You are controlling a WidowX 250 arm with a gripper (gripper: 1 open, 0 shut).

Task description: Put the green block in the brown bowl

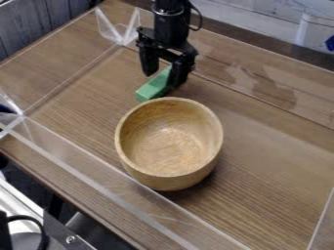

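- Green block (154, 86): lies flat on the wooden table (65, 96), just beyond the far rim of the bowl, leaning neither way, its long side running aslant. It looks light and stiff, probably smooth plastic or painted wood, so little squeeze should be needed and nothing is likely to break. A smooth face could let it slip or swivel if it is pinched near one end.
- Best hold: across the narrow width, near the middle of its length, with the fingers lined up to the slanting long sides. Taken lengthwise, it might be too long for the jaws, or turn as they close.
- Gripper (167, 64): at the far end of the block, spread as wide as it goes, with nothing in its grasp; one finger is at or above the block's far part, and whether they touch I cannot tell. The next move seems to be settling a finger down on each side before closing.
- Brown bowl (170, 144): upright, nearer the camera and slightly right of the block, its thick rim standing in the way. The block would need a clear lift over that wall; dragged low, it could knock the rim and twist loose.
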